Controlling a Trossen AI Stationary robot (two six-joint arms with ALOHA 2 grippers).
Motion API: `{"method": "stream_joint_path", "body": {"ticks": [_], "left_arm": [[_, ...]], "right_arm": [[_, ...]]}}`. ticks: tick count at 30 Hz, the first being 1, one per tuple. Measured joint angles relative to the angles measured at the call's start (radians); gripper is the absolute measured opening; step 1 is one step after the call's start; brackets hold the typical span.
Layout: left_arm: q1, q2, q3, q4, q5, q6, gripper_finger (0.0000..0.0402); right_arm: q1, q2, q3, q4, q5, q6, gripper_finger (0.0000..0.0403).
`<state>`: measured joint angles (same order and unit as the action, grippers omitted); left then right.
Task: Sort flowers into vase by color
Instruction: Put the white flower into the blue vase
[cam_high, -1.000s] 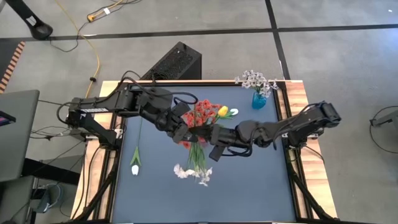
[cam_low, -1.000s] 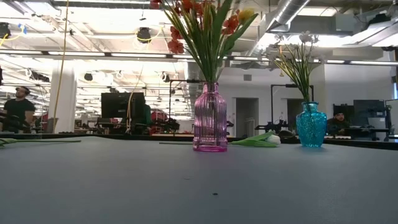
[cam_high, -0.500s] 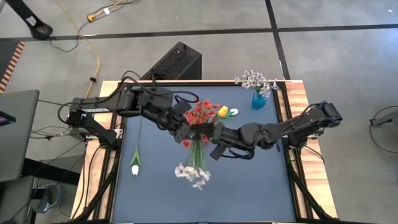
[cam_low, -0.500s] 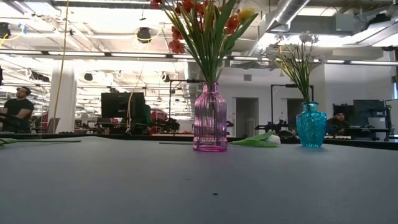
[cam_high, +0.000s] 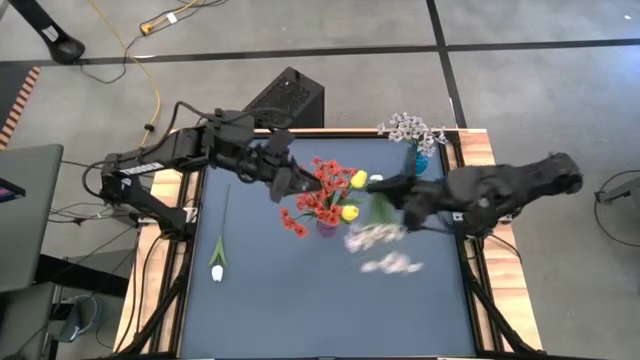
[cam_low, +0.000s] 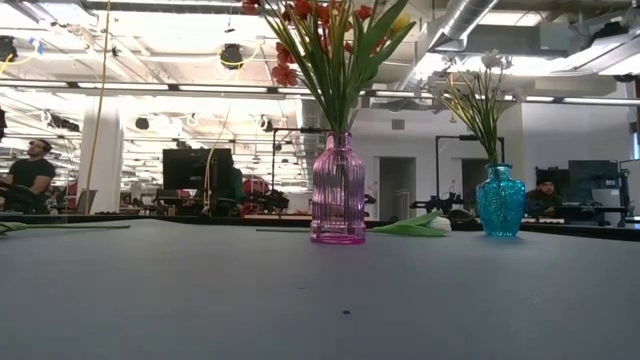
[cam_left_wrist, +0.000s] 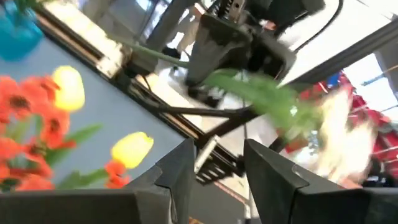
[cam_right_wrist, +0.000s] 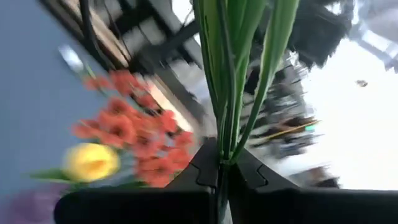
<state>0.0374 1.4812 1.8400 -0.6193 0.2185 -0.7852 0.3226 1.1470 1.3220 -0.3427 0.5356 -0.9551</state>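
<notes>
A pink vase (cam_low: 338, 190) mid-table holds red blossoms (cam_high: 320, 190) and yellow tulips (cam_high: 357, 180). A blue vase (cam_high: 417, 161) at the far right holds white-lilac blossoms (cam_high: 408, 128). My right gripper (cam_right_wrist: 221, 169), just right of the pink vase (cam_high: 392, 192), is shut on a spray of green stems with blurred white blossoms (cam_high: 376, 237). My left gripper (cam_left_wrist: 217, 171) stands open left of the red blossoms (cam_high: 288, 184), with nothing between its fingers. One white tulip (cam_high: 217, 270) lies on the mat at the left. Another (cam_low: 428, 226) lies between the vases. My right gripper pinches the spray's bundled green stems (cam_right_wrist: 224, 143) between its two fingers. It comes at them about level from the table's right side. The spray is lifted clear of the table, with its white blossoms (cam_high: 392, 265) trailing toward the near edge.
The dark mat (cam_high: 280, 310) is bare across its near half. A black box (cam_high: 285, 98) stands beyond the far edge. People and desks show in the room behind the table.
My right gripper has swung toward the table's right edge and rolled, carrying the white spray away from the pink vase. The blossoms, which hung near the mat's middle, now trail right of the vase. My left gripper has drawn back toward the far edge, away from the spray.
</notes>
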Motion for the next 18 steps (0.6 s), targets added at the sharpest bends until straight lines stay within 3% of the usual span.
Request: {"method": "stream_joint_path", "body": {"ticks": [6, 10, 14, 18], "left_arm": [[0.009, -0.037, 0.000, -0.019, -0.066, 0.107, 0.0126], [-0.003, -0.040, 0.000, -0.017, -0.121, 0.169, 0.0126], [-0.021, -0.031, 0.001, -0.017, -0.158, 0.208, 0.0126], [-0.040, -0.017, 0.001, -0.017, -0.193, 0.238, 0.0126]], "right_arm": [[-0.029, -0.214, -0.028, -0.247, -0.045, 0.418, 0.0034], [-0.032, -0.372, -0.096, -0.261, -0.036, 0.590, 0.0034], [-0.059, -0.548, -0.169, -0.249, 0.045, 0.771, 0.0034], [-0.092, -0.708, -0.243, -0.207, 0.222, 0.841, 0.0034]]}}
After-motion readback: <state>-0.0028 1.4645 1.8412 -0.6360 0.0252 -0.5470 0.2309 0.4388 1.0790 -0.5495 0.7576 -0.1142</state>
